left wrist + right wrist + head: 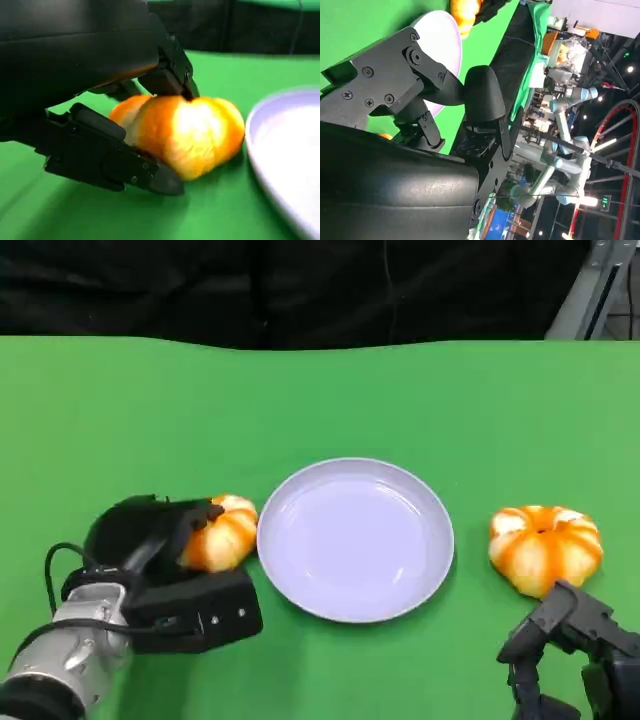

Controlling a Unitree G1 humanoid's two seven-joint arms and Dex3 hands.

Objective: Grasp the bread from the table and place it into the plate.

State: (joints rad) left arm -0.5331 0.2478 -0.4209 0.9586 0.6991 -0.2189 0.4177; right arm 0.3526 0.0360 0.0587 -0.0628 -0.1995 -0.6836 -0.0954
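Left bread: an orange and white pumpkin-shaped bread (222,533) lies on the green table (320,400), just left of the plate and close to its rim.
Left hand: the left hand (165,565) is closing around this bread from the left and near side. In the left wrist view one of the fingers (167,70) presses on its top and another runs under its near side, so the bread (182,135) sits between them, resting on the cloth.
Plate: the pale lilac plate (300,570) stands at the middle of the table, nothing in it.
Right bread: a second bread (545,547) of the same kind lies to the right of the plate, well apart from it.
Right hand: the right hand (575,650) is at the near right edge, just nearer than the second bread and not touching it; fingers closed together, holding nothing.
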